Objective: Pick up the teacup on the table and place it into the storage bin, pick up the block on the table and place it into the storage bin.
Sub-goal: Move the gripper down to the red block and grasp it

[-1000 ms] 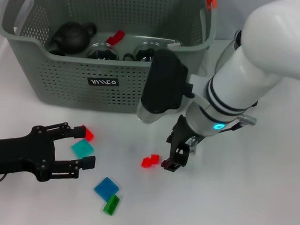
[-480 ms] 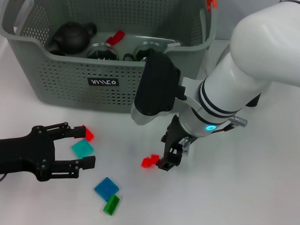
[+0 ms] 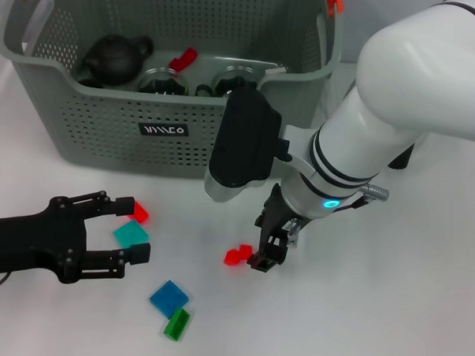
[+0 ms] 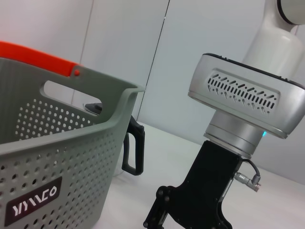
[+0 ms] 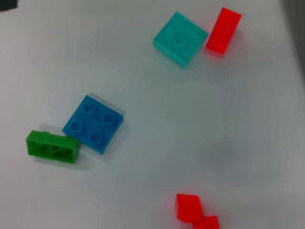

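The right end effector (image 3: pixel 263 254) hangs low over the white bench (image 3: pixel 389 311), pointing down, its black fingers just beside a small red block (image 3: pixel 236 255) that lies on the bench surface. The fingers look close together, but they are partly spread, not pressed together, and contact with the red block is unclear. In the right wrist view the same red block (image 5: pixel 193 211) sits near the frame's edge, apart from the other pieces.

The left end effector (image 3: pixel 123 230) is held well above the bench on the robot's left, its two black fingers spread wide apart and holding nothing. In the head view a teal flat block (image 3: pixel 130 235) on the bench shows between those fingers, and a second red block (image 3: pixel 140 213) shows just beside the upper fingertip. Nearer the robot, a blue square block (image 3: pixel 168 296) with four studs touches a green block (image 3: pixel 176 325) at one corner.

Behind all of these stands the storage bin (image 3: pixel 106 117), a large grey-green perforated basket with orange-red handle clips and a small black label on its front wall. Inside it are a dark teapot (image 3: pixel 113 56), two dark round teacups (image 3: pixel 159 80) and a red piece (image 3: pixel 182 59). No teacup shows on the bench itself.
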